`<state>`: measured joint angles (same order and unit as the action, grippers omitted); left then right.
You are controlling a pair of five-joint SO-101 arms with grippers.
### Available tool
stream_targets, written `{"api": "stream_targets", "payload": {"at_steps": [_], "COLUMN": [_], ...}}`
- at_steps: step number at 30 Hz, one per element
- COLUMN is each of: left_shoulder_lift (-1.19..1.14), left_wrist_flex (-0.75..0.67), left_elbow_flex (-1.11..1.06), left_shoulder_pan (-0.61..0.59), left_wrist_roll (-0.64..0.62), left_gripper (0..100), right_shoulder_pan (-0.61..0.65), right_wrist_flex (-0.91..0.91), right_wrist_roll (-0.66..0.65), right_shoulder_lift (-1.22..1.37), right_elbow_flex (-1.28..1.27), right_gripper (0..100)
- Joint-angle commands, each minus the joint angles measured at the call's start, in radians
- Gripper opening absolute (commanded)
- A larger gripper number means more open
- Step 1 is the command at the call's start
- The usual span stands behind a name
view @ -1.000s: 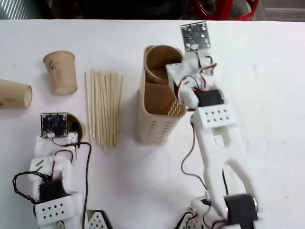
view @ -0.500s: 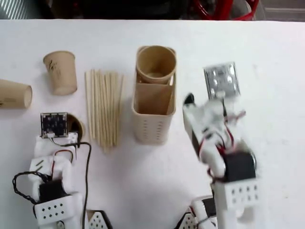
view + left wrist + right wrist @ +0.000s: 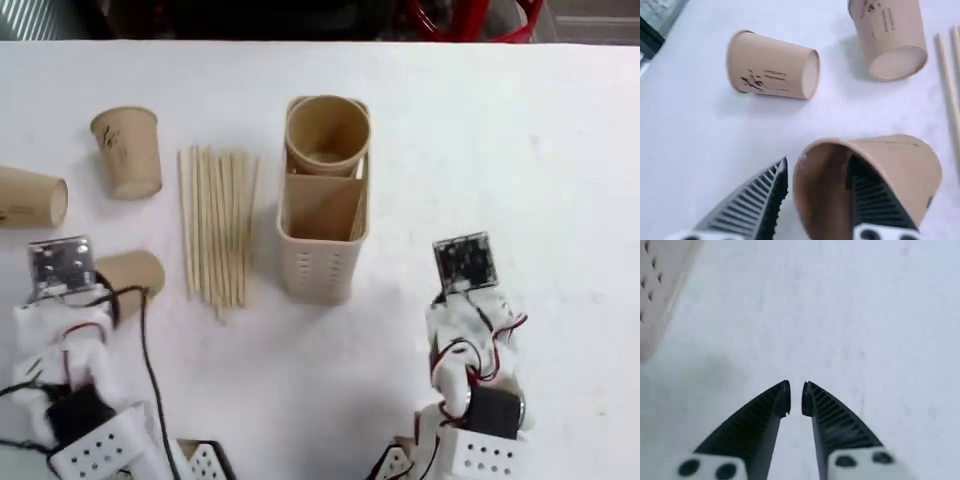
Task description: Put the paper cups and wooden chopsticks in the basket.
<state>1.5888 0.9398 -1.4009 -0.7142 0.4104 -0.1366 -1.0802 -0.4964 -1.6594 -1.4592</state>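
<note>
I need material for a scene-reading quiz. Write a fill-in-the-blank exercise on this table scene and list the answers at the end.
1. The beige perforated plastic basket holds exactly ____ brown paper cup.
2. In the high view, the pale wooden chopsticks lie on the white table to the basket's ____.
3. One finger of the left gripper is ____ the tipped-over paper cup.

Missing words: one; left; inside.

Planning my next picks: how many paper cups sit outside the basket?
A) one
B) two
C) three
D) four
C: outside the basket are the cup lying near the chopsticks, the far-left cup, and the tipped cup at the left gripper.
</note>
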Motion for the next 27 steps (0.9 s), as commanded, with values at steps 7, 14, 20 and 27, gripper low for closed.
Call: {"api": "stream_targets", "payload": {"at_steps": [7,14,20,27], "left_shoulder_lift": [-0.251,-0.748,-0.88,-0.885], "left_wrist_flex": [0.373,0.697,0.756,0.845], "left_elbow_flex": [0.611,1.108,1.277,1.343], "left_shoulder_pan": [-0.134,-0.128,-0.099,-0.154], "left_wrist_roll": [0.13,0.164,0.157,0.077], "left_gripper": [20,20,20,26], "right_shoulder_pan": [-0.097,-0.093,-0.093,-0.099], "right_wrist_flex": [-0.005,-0.031,-0.076,-0.076], "right_wrist_roll": [-0.112,-0.104,-0.104,-0.106], "right_shoulder_lift": [-0.142,-0.137,-0.137,-0.136], "right_elbow_flex": [-0.232,-0.232,-0.232,-0.232], "right_gripper": [6.0,6.0,6.0,5.7]}}
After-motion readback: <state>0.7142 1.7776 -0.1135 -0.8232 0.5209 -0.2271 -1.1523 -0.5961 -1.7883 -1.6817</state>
